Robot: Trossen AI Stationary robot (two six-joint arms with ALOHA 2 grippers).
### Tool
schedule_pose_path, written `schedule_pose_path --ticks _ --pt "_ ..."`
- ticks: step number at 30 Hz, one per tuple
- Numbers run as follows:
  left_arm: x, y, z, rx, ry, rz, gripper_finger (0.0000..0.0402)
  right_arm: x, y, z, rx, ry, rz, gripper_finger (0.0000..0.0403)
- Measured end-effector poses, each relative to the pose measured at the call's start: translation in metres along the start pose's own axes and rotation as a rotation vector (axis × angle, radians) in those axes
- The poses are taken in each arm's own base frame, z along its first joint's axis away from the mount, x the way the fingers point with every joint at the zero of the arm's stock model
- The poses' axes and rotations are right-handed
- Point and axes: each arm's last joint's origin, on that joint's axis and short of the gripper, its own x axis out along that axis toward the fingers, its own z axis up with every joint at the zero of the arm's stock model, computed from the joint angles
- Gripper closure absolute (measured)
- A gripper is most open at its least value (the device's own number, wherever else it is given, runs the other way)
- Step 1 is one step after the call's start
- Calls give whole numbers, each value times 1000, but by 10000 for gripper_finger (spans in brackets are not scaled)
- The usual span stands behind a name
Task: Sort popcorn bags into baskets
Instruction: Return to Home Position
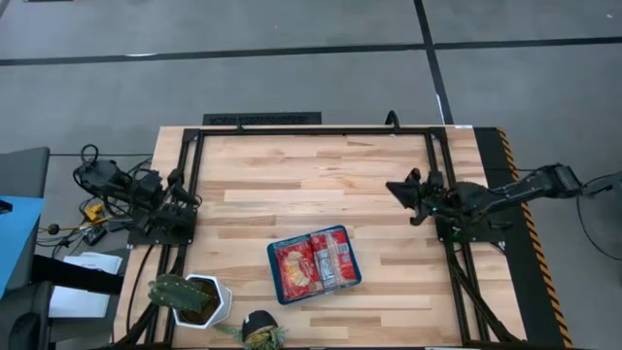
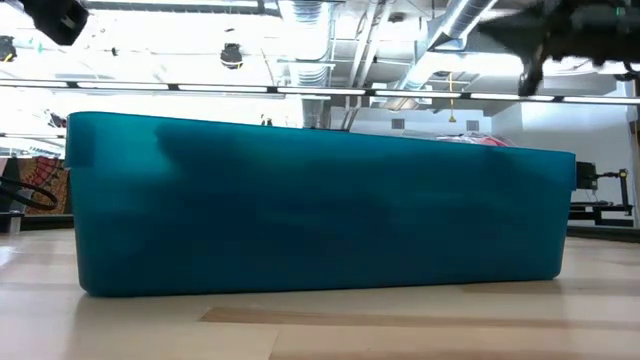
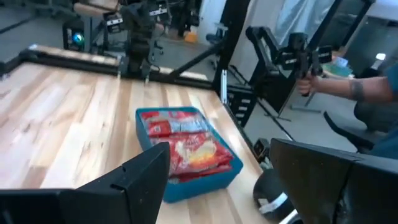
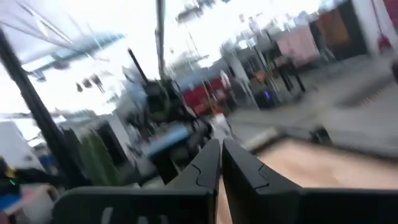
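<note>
I count 1 tray point(image 2: 320, 215), approx 3 bags point(image 1: 313, 262) showing (overlapped, can't tell exactly), 2 arms point(image 1: 481, 197), 2 potted plants point(image 1: 199, 299), 1 person point(image 3: 373, 93).

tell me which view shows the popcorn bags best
The high view: it looks straight down on the popcorn bags, all lying in the tray. The left wrist view sees them at a slant; the low view mostly the tray's wall; the right wrist view none.

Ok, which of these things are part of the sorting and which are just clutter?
Job: popcorn bags, in the teal tray; left gripper, open, at the left edge of the table; right gripper, shut, over its right side.
Lying about: white plant pot; small dark potted plant beside it.
</note>
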Motion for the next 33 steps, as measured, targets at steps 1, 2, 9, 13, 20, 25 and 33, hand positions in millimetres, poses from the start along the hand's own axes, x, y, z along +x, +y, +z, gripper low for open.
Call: schedule_pose_path --ticks 1,2,9,13,20,25,33 --pt "-2 0 3 6 -9 -3 136 2 4 7 -14 -26 33 358" --pt "-6 -1 7 13 -25 -12 136 5 8 15 -36 -50 55 357" --pt "-37 0 33 73 -100 20 136 -1 11 72 -163 -59 63 360" --pt "-32 4 23 53 -28 92 136 -20 1 81 -138 -15 31 359" --pt "-5 4 3 13 -10 106 136 -37 -19 58 -110 22 -28 359" --pt "22 0 -16 2 -43 14 136 -30 -34 26 -81 38 -8 359" --pt "63 3 -63 -54 -74 -62 136 -31 -44 6 -59 10 7 359"
